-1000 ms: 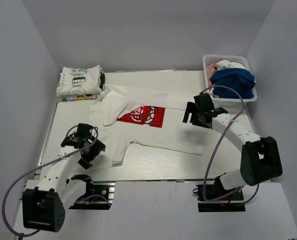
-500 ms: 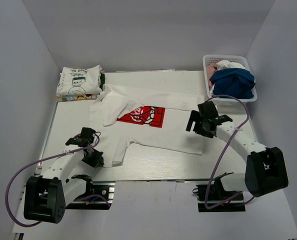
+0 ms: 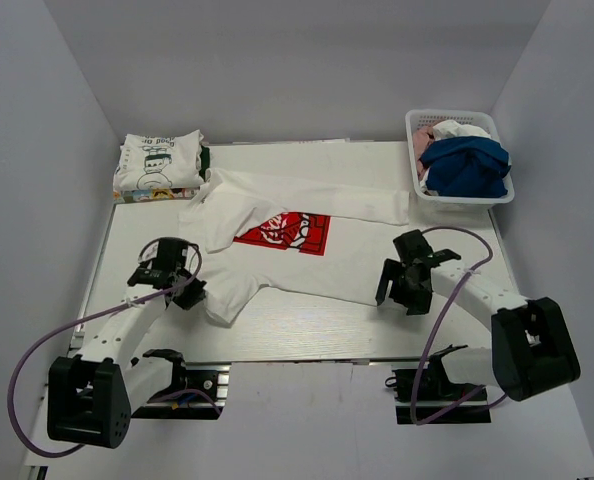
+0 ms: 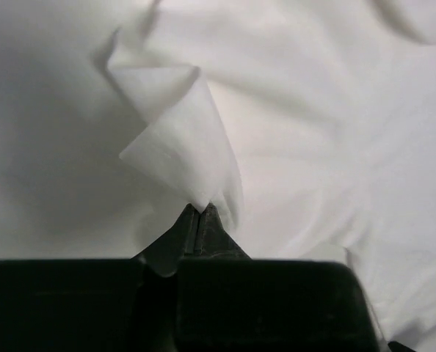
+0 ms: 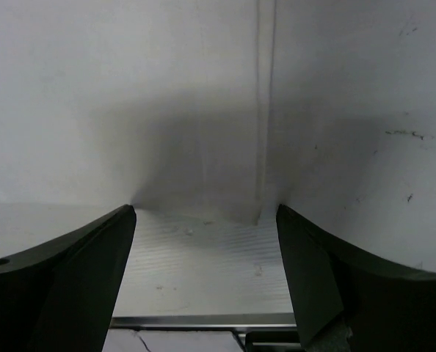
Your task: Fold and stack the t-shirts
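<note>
Plain white walls on three sides; pale wood-grain surface (image 3: 307, 330) between them. White cloth t-shirt with a red rectangular chest print (image 3: 347, 270) lies spread across the middle of the surface, print up, rumpled along its far and left edges, not yet folded. Folded stack of white tees with dark cartoon print (image 3: 159, 162) sits at the far left corner, touching the spread shirt or just beside it; cannot tell which. White plastic lattice basket (image 3: 455, 114) at far right holds a royal-blue cloth tee (image 3: 465, 166) heaped with a paler garment.

Left end effector (image 4: 201, 213): tips pressed together on a pinch of the shirt's near-left flap, probably a sleeve. Wrist view shows a small peak of white cloth standing up out of the closed tips. Held so, I judge, to carry that flap inward over the body.

Right end effector (image 5: 203, 242): jaws spread wide, holding nothing, low over the near-right hem. Wrist view shows the hem edge running between the two fingers (image 5: 78, 271), with bare surface on the near side. Placement reads as lining up for a hem grasp, to pair with the left hold.

Judgement: early in folding this shirt; basket garments untouched. Risks: the thin left pinch could slip; the right jaws may catch only the top layer or miss the edge.
</note>
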